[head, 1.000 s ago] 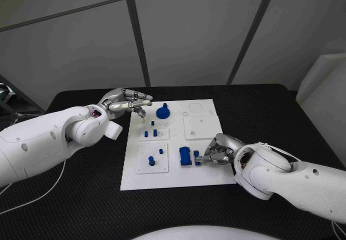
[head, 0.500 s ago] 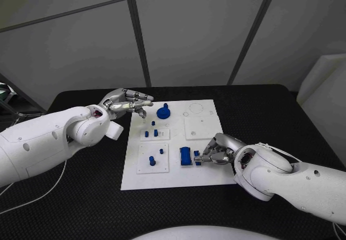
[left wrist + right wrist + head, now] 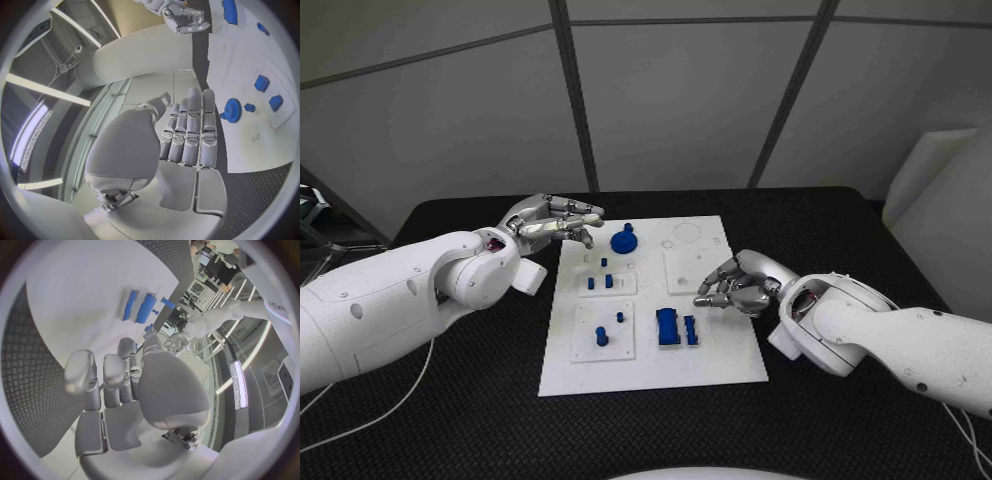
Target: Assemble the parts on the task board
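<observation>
Grey wall panels stand behind the black table [image 3: 848, 215], and on it I see the white task board [image 3: 711, 355] lying flat, which I take as my landmark; everything below is placed against it.

On the board's far left corner stands a blue gear-like part [image 3: 625, 241]; nearer me on the left side sit two small blue pegs [image 3: 599, 282] on a raised square, and closer still another blue peg [image 3: 602, 335] on a second square; toward the board's middle, on the near half, two oblong blue blocks [image 3: 669, 327] lie side by side, just apart.

My left hand [image 3: 554, 222] hovers over the board's far left edge, just beside the gear; its fingers [image 3: 190, 125] lie straight and close together, thumb tucked alongside, and I see nothing held in them.

My right hand [image 3: 737, 284] sits over the board's right side, near the oblong blocks but clear of them; its fingers [image 3: 112, 372] are curled inward against the palm; I see nothing caught inside them.
</observation>
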Controlling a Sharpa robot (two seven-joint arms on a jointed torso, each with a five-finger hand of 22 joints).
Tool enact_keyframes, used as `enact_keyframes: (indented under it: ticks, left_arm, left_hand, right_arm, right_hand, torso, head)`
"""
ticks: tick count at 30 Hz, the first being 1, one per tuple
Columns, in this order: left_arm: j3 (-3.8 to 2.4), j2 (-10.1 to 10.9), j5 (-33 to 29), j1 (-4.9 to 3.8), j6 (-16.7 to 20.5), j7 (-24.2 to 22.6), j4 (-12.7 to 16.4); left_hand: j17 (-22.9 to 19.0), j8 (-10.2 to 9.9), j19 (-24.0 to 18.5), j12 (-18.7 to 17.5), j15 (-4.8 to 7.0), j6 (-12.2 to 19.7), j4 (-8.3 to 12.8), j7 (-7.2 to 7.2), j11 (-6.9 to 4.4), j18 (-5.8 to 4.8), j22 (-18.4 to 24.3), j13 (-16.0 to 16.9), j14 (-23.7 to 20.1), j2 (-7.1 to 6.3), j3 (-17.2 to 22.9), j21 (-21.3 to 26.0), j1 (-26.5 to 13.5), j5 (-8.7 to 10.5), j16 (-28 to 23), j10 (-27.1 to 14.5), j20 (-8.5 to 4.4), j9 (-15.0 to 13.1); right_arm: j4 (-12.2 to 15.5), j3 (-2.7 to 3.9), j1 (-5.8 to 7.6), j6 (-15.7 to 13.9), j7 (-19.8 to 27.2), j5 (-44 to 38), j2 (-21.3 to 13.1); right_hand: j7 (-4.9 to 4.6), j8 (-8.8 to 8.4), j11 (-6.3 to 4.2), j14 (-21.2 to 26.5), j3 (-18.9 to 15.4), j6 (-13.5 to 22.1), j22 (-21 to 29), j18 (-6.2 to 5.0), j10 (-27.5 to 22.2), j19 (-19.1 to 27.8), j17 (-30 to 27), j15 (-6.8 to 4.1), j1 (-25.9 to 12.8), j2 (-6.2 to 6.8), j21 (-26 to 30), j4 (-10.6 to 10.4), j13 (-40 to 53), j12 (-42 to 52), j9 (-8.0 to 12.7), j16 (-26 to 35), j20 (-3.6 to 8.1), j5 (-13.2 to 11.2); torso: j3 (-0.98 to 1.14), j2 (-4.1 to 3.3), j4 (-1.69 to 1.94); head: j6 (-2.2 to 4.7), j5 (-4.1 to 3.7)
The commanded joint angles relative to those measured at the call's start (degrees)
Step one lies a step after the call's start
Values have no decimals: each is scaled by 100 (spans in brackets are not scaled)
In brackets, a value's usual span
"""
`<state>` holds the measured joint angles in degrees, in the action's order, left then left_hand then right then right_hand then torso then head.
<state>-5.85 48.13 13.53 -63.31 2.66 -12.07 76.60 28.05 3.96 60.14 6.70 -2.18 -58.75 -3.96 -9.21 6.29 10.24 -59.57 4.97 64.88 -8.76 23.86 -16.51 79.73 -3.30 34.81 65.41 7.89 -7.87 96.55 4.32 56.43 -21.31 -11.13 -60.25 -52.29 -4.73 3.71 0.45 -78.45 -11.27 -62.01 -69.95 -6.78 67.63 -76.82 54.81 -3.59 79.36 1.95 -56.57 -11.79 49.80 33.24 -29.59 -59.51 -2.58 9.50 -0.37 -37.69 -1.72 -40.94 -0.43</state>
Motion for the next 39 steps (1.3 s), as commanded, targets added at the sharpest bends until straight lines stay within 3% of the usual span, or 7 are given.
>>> enact_keyframes:
  ticks: [1,11,21,22,35,37,39]
  left_arm:
    - [26,-114,-539,3,332,-301,-156]
    - [96,-680,-1476,34,1320,-999,-973]
    - [104,-1300,-1796,97,1871,-1333,-1677]
    - [107,-1210,-1482,99,1443,-967,-1575]
    - [288,-882,-1433,181,2467,-1272,-472]
    - [347,-775,-1417,207,2799,-1371,-115]
    - [405,-669,-1401,233,3130,-1470,241]
  left_hand:
    - [-285,-30,-416,-71,-147,120,-65,34,66,-61,309,-39,-439,11,-17,446,-70,29,-636,-94,103,20]
    - [-1271,-31,-2152,-273,-378,445,-326,156,28,-229,1755,-142,-1648,58,-204,1322,-191,52,-2588,-585,604,216]
    - [-2128,-34,-3691,-280,-338,948,-671,276,-154,-229,3518,-136,-2848,141,-661,1389,-488,54,-3184,-1544,854,417]
    - [-2286,-396,-4269,-670,218,2400,-325,467,-629,-376,4121,-497,-3854,356,-1149,1651,-2702,330,-3481,-2990,355,787]
    - [-2805,-396,-5000,-670,218,3770,-45,921,-629,-591,4901,-497,-4925,876,-1636,1651,-4778,330,-3481,-4404,-97,787]
    - [-2805,-396,-5065,-670,218,3925,-12,921,-629,-597,4979,-497,-5040,876,-1691,1651,-5013,330,-3481,-4562,-159,787]
    - [-2805,-396,-5144,-670,218,4088,396,921,-629,-1024,5060,-497,-5160,876,-1746,1651,-5257,330,-3481,-4726,-209,787]
  right_arm:
    - [-514,8,119,76,1669,2066,192]
    - [-2466,16,372,312,2780,3762,1155]
    - [-3754,21,432,563,3217,4294,1919]
    - [-3598,16,414,317,2774,3807,1842]
    - [-2495,-153,399,-659,3269,4640,1436]
    - [-2138,-207,394,-974,3429,4909,1304]
    - [-1778,-262,389,-1292,3591,5181,1172]
  right_hand:
    - [-106,-6,142,724,-1,173,1210,-308,-402,917,-1391,149,210,-80,2142,117,-535,-600,42,1568,-127,51]
    - [-433,-13,724,2097,-76,592,3278,-293,-824,1956,-3271,936,549,-459,4686,495,-2913,-2472,1008,4330,-846,64]
    - [-459,-5,724,2331,-188,740,4658,-384,-1012,2834,-4542,1023,90,-687,5312,863,-4170,-2964,1931,5577,-1159,32]
    - [-176,-371,500,4005,212,2361,5229,-12,-2717,4219,-4722,831,-2254,-195,5657,1179,-4310,-3324,2156,5951,-707,-262]
    - [64,-371,-45,5437,549,3811,5957,124,-4246,5555,-5058,359,-4418,-195,5657,1179,-4980,-3324,2498,5951,-359,-520]
    - [473,-371,-45,5651,597,4022,6049,183,-4470,5743,-5481,359,-4731,-195,5657,1179,-4980,-3324,2540,5951,-303,-950]
    - [473,-371,-45,5798,634,4167,6112,182,-4622,5873,-5481,359,-4943,-195,5657,1179,-4980,-3324,2959,5951,-267,-950]
  torso:
    - [-69,170,-10]
    - [-123,389,-99]
    - [-100,460,-53]
    - [-113,438,-76]
    - [37,651,172]
    - [37,651,172]
    - [37,651,172]
  head:
    - [124,-13]
    - [481,-3]
    - [728,38]
    - [671,25]
    - [656,43]
    - [656,43]
    - [656,43]
